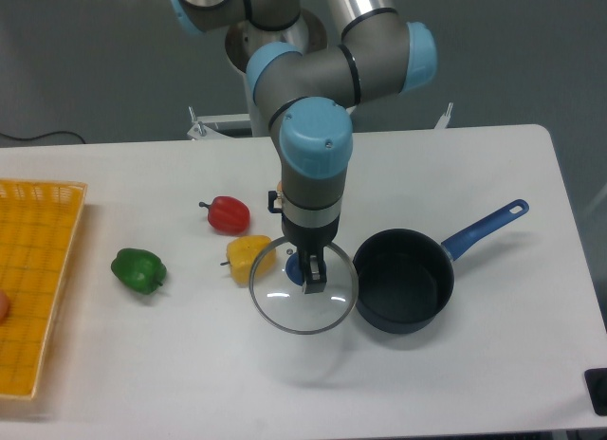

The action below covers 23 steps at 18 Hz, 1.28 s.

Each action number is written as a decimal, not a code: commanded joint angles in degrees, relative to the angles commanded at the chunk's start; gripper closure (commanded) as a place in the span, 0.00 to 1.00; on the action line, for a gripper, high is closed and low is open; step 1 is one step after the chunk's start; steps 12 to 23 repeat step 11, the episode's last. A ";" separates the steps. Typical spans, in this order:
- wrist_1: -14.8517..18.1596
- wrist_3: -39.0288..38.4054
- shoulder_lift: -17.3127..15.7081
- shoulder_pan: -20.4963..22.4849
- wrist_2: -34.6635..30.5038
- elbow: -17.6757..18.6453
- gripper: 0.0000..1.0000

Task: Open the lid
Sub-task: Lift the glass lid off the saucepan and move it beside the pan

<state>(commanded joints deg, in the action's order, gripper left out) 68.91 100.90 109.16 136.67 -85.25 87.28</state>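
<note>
- A white table stands before a grey wall, with the arm's base at the far edge.
- The gripper points straight down, its two fingers pinched on the blue centre knob of the lid.
- That glass lid hangs just left of the saucepan. From here its rim looks to touch or narrowly overlap the pan's left edge, though I cannot tell which. A faint shadow on the table below suggests it is held in the air, not resting.
- The pan stands open, its dark inside showing and its long blue handle pointing to the far right.
- A yellow pepper sits close by the lid's left rim, partly behind the glass. A red pepper lies beyond it and a green pepper further left. A yellow basket fills the left edge.
- By my reckoning the opening itself is done, and the step in hand is carrying the lid away.
- Next, I would say, it needs a bare patch of table nearer the front, a gentle lowering until the rim lies flat, then parting the fingers. The yellow pepper is the thing to steer clear of.
</note>
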 joint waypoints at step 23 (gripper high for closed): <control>0.35 -1.41 -0.18 -0.44 -0.09 0.17 0.41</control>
